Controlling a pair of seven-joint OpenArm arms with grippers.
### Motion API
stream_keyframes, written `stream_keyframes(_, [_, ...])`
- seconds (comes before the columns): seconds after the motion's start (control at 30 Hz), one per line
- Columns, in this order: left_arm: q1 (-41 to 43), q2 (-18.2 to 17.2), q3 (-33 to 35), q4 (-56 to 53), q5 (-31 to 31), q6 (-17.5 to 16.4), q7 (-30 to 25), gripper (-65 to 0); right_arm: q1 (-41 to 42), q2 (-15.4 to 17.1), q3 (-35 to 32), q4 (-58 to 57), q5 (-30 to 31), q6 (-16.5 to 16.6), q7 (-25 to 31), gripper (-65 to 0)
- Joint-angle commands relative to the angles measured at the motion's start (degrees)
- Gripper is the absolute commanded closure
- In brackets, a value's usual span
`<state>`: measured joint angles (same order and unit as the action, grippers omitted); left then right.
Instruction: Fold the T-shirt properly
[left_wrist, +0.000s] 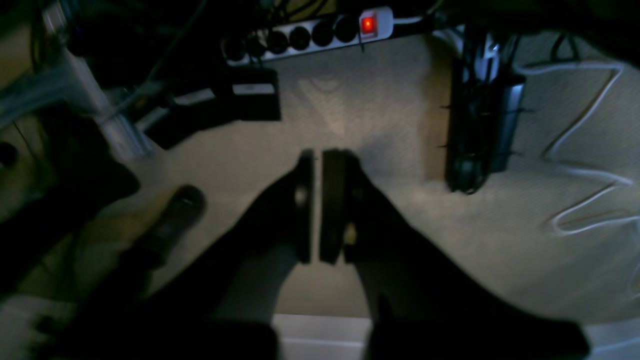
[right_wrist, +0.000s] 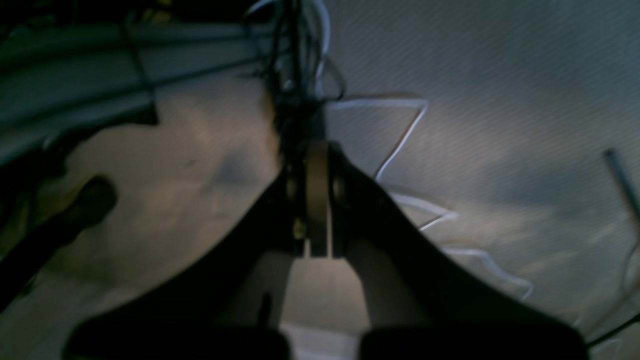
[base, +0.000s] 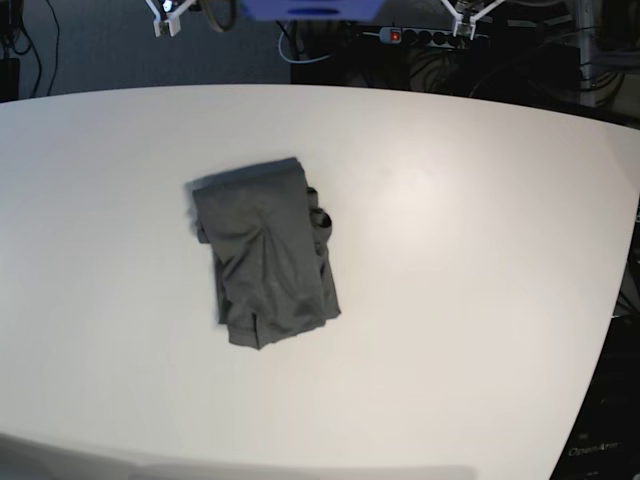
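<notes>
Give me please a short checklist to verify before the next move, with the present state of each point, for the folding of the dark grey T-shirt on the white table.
1. Plain dark grey thin-fabric T-shirt lies fully on the white round-edged table: ok.
2. T-shirt folded into a compact bundle: ok, but a bit of fabric sticks out on one side, so not fully neat.
3. Left gripper shut and holding nothing: ok.
4. Right gripper shut and holding nothing: ok.
5. Both arms away from the table, wrist cameras facing floor and cables: ok.
6. Layers inside the fold lie flat: cannot tell.
</notes>
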<state>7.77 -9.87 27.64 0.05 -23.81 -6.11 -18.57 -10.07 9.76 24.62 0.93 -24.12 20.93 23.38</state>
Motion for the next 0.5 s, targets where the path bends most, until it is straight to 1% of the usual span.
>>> stream_keyframes(0.0, [-0.96,-0.55,0.1,-0.05,-1.29,-2.73,-0.2,-2.7,-0.53,-0.04,-0.05,-0.09,-1.16,-0.49,0.23,-0.4])
stream_keyframes(0.07, [-2.19,-0.81,0.1,-0.05,-5.24,-8.44,-0.11,-2.7,0.97,-0.57,-0.31,-0.36,-2.65,-4.0,-0.12,-0.4])
stream_keyframes(0.1, [-2.54,-0.81,0.19,-0.05,-6.74,-10.37,-0.03,-2.7,1.32,-1.19,-0.31,-0.18,-3.62,-5.76,-1.09,-0.4])
stream_keyframes(0.13, [-2.54,-0.9,0.36,-0.05,-7.97,-11.34,-0.03,-2.7,1.76,-1.8,-0.31,-0.09,-4.58,-7.17,-2.5,-0.6])
stream_keyframes(0.33, [-4.21,-0.99,0.63,-0.05,-8.14,-11.87,-0.03,-2.9,5.54,-4.0,-0.05,-0.01,-5.55,-11.92,-7.42,-0.7])
stream_keyframes(0.47, [-6.32,-0.99,0.54,-0.05,-4.8,-11.96,-0.03,-3.1,7.38,-4.35,0.04,-0.01,-5.46,-12.97,-8.04,-0.7])
